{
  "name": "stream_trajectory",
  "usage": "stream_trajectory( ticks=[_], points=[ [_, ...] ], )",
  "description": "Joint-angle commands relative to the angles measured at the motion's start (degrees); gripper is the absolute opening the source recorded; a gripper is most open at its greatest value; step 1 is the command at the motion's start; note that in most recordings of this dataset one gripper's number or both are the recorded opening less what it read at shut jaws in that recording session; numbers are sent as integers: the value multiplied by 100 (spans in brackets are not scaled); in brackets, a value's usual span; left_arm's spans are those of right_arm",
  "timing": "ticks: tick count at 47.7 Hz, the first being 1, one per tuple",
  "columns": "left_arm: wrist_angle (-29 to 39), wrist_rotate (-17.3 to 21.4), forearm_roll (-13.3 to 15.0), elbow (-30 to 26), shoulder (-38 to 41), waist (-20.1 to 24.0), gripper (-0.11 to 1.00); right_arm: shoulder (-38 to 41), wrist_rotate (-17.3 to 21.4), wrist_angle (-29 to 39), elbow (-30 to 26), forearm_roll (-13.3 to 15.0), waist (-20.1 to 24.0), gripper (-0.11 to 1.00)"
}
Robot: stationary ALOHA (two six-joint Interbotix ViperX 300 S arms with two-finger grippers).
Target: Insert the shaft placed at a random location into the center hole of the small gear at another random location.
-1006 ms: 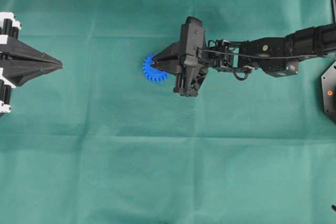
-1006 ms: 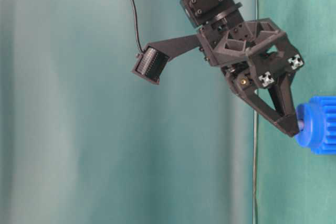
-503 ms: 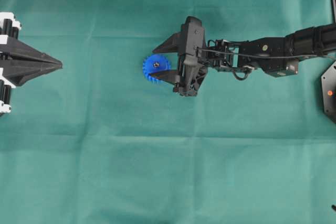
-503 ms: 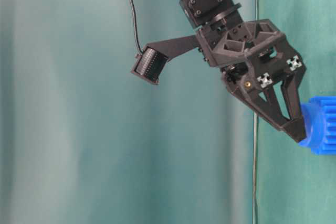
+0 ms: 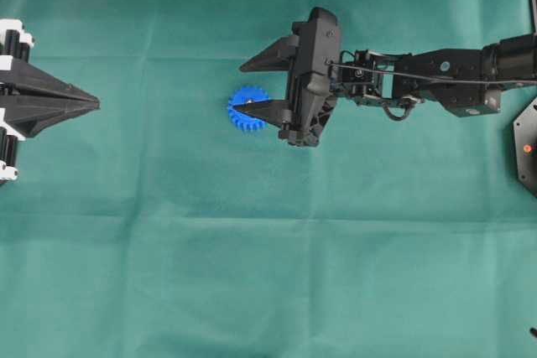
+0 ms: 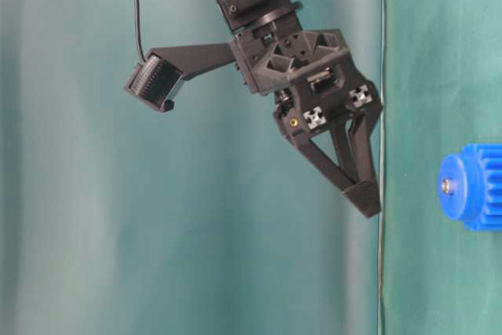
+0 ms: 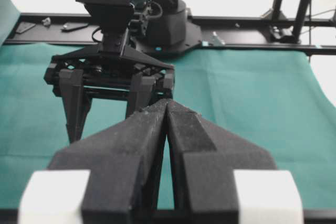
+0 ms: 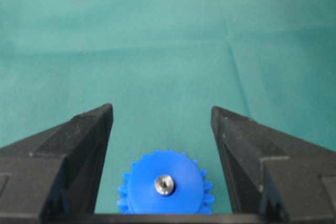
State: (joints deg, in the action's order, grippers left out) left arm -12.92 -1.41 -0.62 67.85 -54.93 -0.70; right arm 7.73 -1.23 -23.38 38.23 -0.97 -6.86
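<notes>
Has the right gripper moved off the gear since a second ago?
Yes. In the table-level view the right gripper has opened and lifted up and left, away from the small gear, which stays put with the shaft seated in it.

Shaft (image 8: 164,184) in small gear (image 8: 173,169) centre hole.

The bench (image 5: 252,274) is covered by a matt green woven cloth (image 8: 157,35), on which faint fold creases are seen. The gear (image 8: 165,188) is made of bright blue plastic with a smooth, slightly satin face. A silvery metal shaft (image 8: 164,184) with a dull shine is seated in its hole. The right hand (image 8: 163,129) is built of matt black plastic, and a grainy, rough texture is shown on its fingers (image 8: 79,135). The left hand (image 7: 167,106) is of the same rough black plastic, with smooth white blocks (image 7: 52,195) at its near end.
</notes>
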Motion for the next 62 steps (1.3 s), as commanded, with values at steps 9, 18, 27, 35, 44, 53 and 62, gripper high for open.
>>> stream_trajectory(
  ticks=[9, 18, 27, 35, 44, 53, 62],
  points=[
    [-26, -9, -9, -114, 44, 18, 0, -483, 35, 0, 272, -26, 44, 74],
    [-35, -9, -9, -114, 44, 9, 0, -879, 35, 9, 633, -26, 44, 74],
    [-26, -9, -9, -114, 44, 18, 0, -1433, 35, 9, 1055, -26, 44, 74],
    [0, -9, -9, -114, 44, 18, 0, -1881, 35, 9, 1415, -26, 44, 74],
    [18, -9, -9, -114, 44, 9, 0, -2224, 35, 9, 1714, -26, 44, 73],
    [18, -9, -9, -114, 44, 18, 0, -2391, 35, 9, 1863, -26, 44, 73],
    [18, -9, -9, -114, 44, 18, 0, -2408, 35, 9, 1881, -26, 44, 73]
  ],
)
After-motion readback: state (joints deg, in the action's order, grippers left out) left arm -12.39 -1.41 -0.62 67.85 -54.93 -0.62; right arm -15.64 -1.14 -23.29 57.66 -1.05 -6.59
